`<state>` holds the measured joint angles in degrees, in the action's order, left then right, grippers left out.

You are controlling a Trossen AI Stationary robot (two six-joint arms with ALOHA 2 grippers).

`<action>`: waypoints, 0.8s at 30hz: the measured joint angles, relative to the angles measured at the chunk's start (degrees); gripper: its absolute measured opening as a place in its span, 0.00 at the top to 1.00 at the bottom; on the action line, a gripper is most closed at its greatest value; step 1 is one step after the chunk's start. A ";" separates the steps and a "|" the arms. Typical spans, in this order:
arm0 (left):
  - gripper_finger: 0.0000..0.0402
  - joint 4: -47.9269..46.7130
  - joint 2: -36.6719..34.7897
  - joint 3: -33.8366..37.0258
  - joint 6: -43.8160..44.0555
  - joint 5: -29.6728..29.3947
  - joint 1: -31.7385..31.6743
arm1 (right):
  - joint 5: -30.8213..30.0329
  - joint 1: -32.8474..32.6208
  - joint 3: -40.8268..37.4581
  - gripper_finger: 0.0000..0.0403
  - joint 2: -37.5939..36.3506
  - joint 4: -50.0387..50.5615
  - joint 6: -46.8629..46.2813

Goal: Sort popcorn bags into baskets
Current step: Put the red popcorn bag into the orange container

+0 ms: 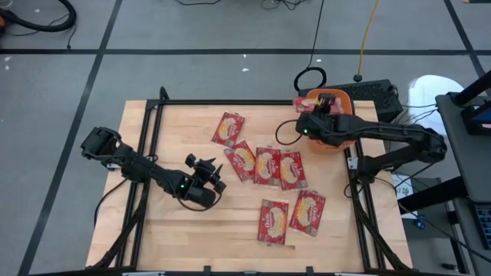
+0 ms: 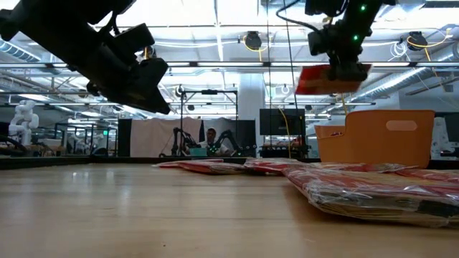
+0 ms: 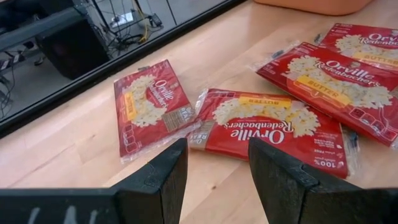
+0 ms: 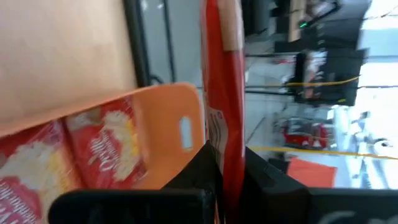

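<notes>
Sorting is judged partly done: one popcorn bag (image 4: pixel 224 93) is clamped in the right gripper (image 1: pixel 326 107) jaws over the orange basket (image 2: pixel 376 136), which already contains bags, while six bags (image 1: pixel 268 165) remain on the worktop (image 1: pixel 153 238) and the left gripper (image 3: pixel 214 180) jaws are held open above them.

You have the basket (image 1: pixel 331 146) at the table's (image 1: pixel 153 230) far right corner, with the right gripper (image 1: pixel 325 106) above it pinching one popcorn bag (image 2: pixel 324 79). Six more bags (image 1: pixel 268 165) lie scattered mid-table, right of the left gripper (image 1: pixel 209 175), which hangs over bare wood
</notes>
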<state>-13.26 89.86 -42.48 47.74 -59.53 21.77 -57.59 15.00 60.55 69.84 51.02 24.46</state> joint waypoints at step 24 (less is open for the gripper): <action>0.57 2.45 0.00 0.00 -1.09 2.73 -0.39 | 10.41 19.82 -12.56 0.96 0.00 -14.23 12.42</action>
<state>-10.81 89.86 -42.48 46.65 -56.80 21.39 -47.18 34.82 48.00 69.84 36.79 36.87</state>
